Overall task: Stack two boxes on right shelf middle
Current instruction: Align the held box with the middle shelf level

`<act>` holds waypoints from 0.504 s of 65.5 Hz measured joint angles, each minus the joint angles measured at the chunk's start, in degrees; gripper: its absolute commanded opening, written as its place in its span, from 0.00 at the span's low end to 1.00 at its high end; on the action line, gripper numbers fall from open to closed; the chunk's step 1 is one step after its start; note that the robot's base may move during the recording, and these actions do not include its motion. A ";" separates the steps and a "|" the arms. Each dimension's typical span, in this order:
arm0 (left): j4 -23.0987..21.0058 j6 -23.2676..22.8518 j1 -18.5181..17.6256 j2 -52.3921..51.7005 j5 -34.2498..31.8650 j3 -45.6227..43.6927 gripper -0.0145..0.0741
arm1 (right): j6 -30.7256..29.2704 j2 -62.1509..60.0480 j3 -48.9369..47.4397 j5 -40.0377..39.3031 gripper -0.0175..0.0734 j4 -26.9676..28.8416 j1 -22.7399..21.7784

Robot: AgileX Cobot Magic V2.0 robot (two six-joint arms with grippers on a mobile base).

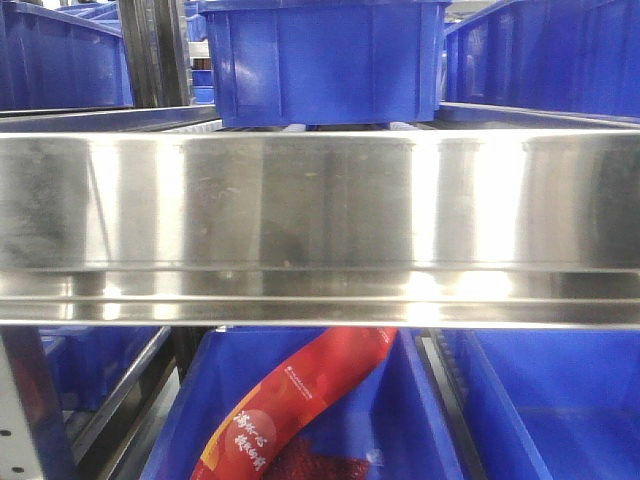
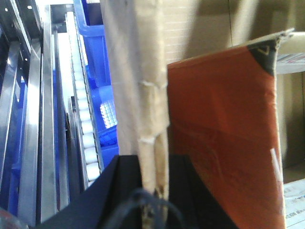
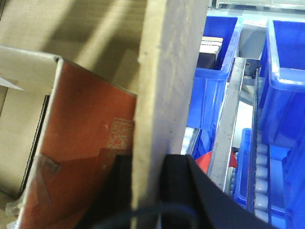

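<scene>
While the left end effector (image 2: 152,164) and the right end effector (image 3: 148,164) each pinch a side wall of the cardboard box (image 2: 136,71), it hangs crosswise between them, equally near both, with the shelf rail (image 1: 320,200) dead ahead.

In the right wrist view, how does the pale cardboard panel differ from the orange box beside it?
The pale cardboard panel is plain beige; the orange box is printed, with a small code square. The panel stands between the fingers of the right gripper; the orange box lies outside them. Both are cardboard.
</scene>
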 measured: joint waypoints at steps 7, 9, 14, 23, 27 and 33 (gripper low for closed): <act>0.00 0.00 0.00 0.00 0.00 0.00 0.04 | 0.00 0.00 0.00 0.00 0.02 0.00 0.00; 0.00 0.00 0.00 0.00 0.00 0.00 0.04 | 0.00 0.00 0.00 0.00 0.02 0.00 0.00; 0.00 0.00 0.00 0.00 0.00 0.00 0.04 | 0.00 0.00 0.00 0.00 0.02 0.00 0.00; 0.00 0.00 0.00 0.00 0.00 0.00 0.04 | 0.00 0.00 0.00 0.00 0.02 0.00 0.00; 0.00 0.00 0.00 0.00 0.00 0.00 0.04 | 0.00 0.00 0.00 0.00 0.02 0.00 0.00; 0.00 0.00 0.00 0.00 0.00 0.00 0.04 | 0.00 0.00 0.00 0.00 0.02 0.00 0.00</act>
